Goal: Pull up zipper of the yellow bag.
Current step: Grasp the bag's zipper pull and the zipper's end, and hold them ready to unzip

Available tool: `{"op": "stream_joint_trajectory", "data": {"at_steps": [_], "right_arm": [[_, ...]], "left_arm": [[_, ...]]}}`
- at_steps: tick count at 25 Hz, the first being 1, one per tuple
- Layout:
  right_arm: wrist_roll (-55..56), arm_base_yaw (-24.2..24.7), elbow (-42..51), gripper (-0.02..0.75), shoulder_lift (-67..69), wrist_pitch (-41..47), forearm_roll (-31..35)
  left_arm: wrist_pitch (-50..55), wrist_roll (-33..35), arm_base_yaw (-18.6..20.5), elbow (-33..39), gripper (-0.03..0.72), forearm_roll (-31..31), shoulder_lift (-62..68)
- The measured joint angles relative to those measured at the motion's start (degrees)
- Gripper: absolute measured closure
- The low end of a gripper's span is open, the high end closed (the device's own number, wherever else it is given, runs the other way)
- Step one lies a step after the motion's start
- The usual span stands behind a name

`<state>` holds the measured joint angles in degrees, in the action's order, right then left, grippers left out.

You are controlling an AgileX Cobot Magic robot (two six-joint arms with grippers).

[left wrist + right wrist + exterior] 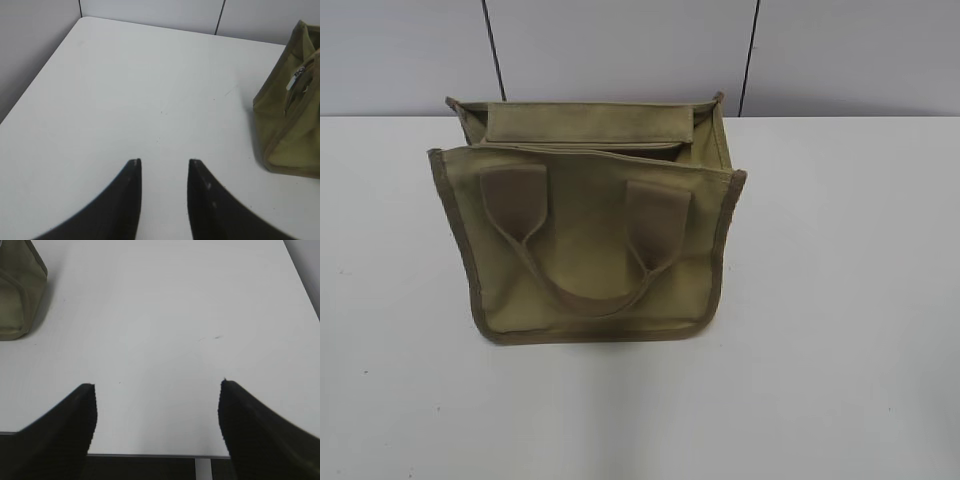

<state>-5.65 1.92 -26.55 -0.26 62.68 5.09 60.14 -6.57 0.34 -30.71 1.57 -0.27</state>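
Clearly we are at the very start – neither arm has reached the yellow bag (590, 240), which stands upright near the middle of the white tabletop (840, 300), one broad side with its looped handle (585, 265) facing the exterior camera and its top gaping open. Our left pincer (162, 167) hangs over bare tabletop with its fingers parted a little and nothing between them; the bag sits off to its right, and there we catch a glint of the small silver slider (299, 72) near the bag's upper end. Our right pincer (157, 390) is spread wide, also empty, with only a corner of the bag at the top left of its view. The zipper stays undone, so next we judge one arm should steady the fabric while the other closes on that small pull – a fine target needing a careful approach.
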Motion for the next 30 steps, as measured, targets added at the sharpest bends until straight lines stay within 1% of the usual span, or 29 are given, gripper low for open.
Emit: {"op": "stream_joint_trajectory", "data": {"at_steps": [30], "right_arm": [[0.00, 0.00, 0.00, 0.160, 0.00, 0.00, 0.00]], "left_arm": [[0.00, 0.00, 0.00, 0.00, 0.449, -0.44, 0.16]]}}
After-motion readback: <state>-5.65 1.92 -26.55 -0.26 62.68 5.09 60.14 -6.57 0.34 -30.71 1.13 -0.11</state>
